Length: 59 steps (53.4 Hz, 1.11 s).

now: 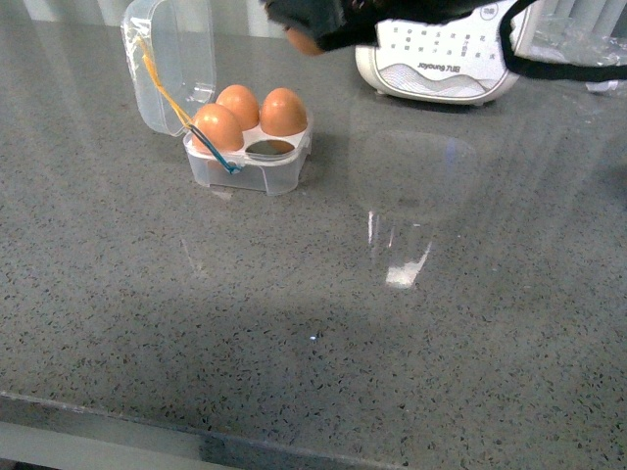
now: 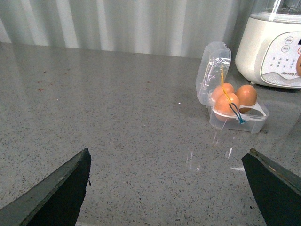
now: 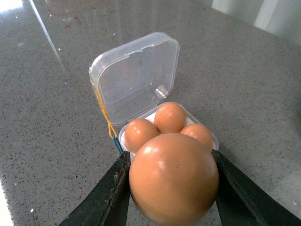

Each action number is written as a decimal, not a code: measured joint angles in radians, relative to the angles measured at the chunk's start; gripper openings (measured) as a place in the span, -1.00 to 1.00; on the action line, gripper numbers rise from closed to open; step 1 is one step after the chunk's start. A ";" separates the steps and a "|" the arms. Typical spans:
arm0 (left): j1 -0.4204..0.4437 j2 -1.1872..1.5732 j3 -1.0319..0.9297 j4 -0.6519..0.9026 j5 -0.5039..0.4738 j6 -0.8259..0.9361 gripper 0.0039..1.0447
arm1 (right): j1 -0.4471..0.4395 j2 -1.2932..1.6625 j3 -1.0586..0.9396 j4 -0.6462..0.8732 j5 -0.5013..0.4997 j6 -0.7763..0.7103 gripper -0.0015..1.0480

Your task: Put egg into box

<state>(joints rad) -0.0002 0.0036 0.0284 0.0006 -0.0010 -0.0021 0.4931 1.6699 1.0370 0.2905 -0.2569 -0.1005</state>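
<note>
Three slots of the egg case (image 1: pixel 250 174), which stands near the far edge of the worktop (image 1: pixel 392 343), are filled and one slot (image 1: pixel 271 147) is empty. The right tool (image 3: pixel 171 188) clamps the fourth egg (image 3: pixel 174 179) in the air near the case. The left tool (image 2: pixel 167 186) is spread wide and holds nothing

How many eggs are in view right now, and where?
4. Three sit in the box: near-left egg, far-left egg, far-right egg. The fourth egg is clamped in the right gripper. None appears hidden.

front looks down, all share box (image 1: pixel 257 176)
</note>
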 joint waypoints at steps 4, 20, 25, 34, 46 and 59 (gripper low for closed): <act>0.000 0.000 0.000 0.000 0.000 0.000 0.87 | 0.007 0.034 0.009 0.002 -0.001 0.001 -0.19; 0.000 0.000 0.000 0.000 0.000 0.000 0.87 | -0.004 0.131 0.085 -0.006 -0.007 0.018 -0.19; 0.000 0.000 0.000 0.000 0.000 0.000 0.87 | -0.004 0.153 0.104 -0.016 -0.007 0.018 -0.19; 0.000 0.000 0.000 0.000 0.000 0.000 0.87 | -0.003 0.178 0.120 -0.025 -0.008 0.018 -0.19; 0.000 0.000 0.000 0.000 0.000 0.000 0.87 | 0.001 0.201 0.131 -0.030 -0.013 0.019 -0.19; 0.000 0.000 0.000 0.000 0.000 0.000 0.87 | 0.006 0.213 0.147 -0.030 -0.015 0.023 -0.19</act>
<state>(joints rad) -0.0002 0.0036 0.0284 0.0006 -0.0010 -0.0021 0.4992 1.8832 1.1839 0.2604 -0.2718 -0.0772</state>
